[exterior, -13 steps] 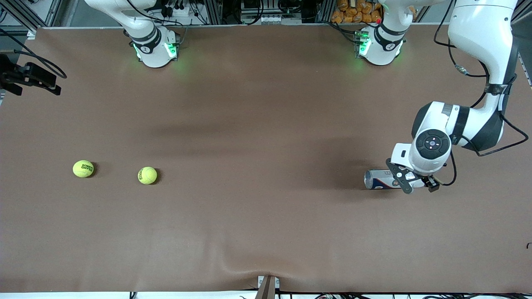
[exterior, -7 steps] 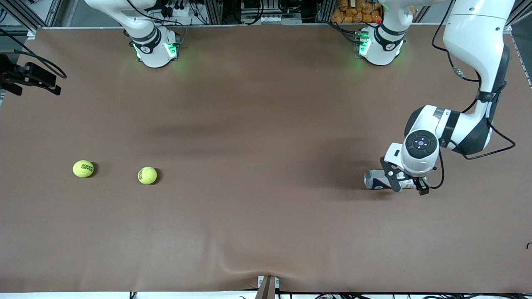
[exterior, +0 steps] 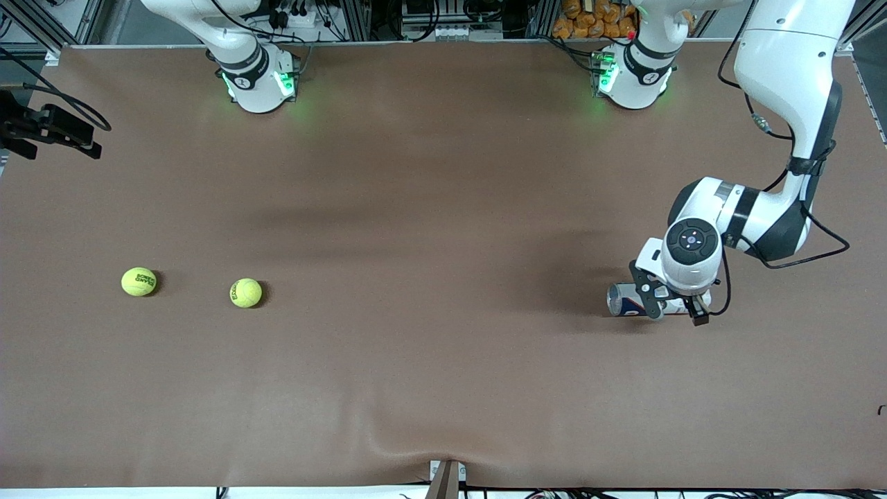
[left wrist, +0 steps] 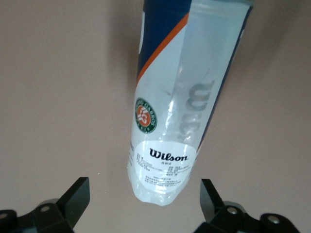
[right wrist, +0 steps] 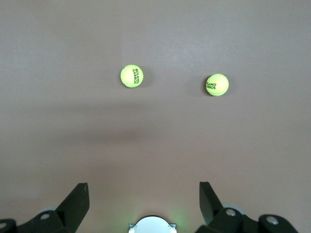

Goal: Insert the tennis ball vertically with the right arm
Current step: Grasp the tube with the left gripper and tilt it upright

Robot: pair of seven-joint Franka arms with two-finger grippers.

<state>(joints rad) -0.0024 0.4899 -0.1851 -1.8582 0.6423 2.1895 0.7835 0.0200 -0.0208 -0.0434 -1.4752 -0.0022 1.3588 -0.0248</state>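
The brown table (exterior: 443, 346) carries three things: one ball can and two tennis balls. The left arm (exterior: 783, 104) reaches down at about 4 o'clock of the front view, toward its own end of the table, and the left gripper (exterior: 671, 309) hangs low over the closed end of the can, its fingers (left wrist: 73, 199) spread wide on both sides of it without touching. The can (exterior: 627, 299) is one clear plastic tube with a blue and orange label; it lies on its side on the table, and its open mouth faces the right arm's end. The right gripper (right wrist: 144, 206) is high above the table near its own base, holding nothing, its two fingers wide apart; this arm waits. The two yellow tennis balls lie at about 9 o'clock, well apart from the can: one ball (exterior: 245, 292) and the outer ball (exterior: 138, 281), which is closer to the table edge.
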